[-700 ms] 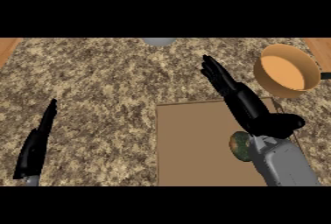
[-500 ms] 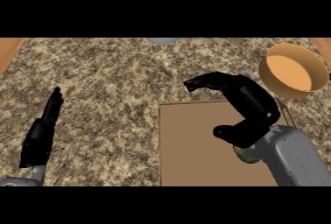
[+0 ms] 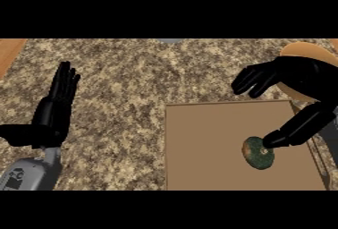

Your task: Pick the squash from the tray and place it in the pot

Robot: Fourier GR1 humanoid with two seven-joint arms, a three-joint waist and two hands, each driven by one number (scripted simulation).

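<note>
Squash [image 3: 259, 153] lies on the tray [image 3: 204, 147], lower right of frame, dark green, flat on the brown surface, not lifted. Right hand [image 3: 290, 78] hangs over the tray's upper right corner, fingers curled downward and spread, thumb tip reaching down to touch the squash's upper right edge; fingers are not around it, so nothing is held. Looks like the pre-grasp, thumb already at the target. Pot [image 3: 305, 71] sits at upper right, mostly hidden behind that hand, close by for a short carry. Left hand [image 3: 56, 107] rests open at left over the speckled tabletop [image 3: 125, 80], fingers straight up, clear of the work.
</note>
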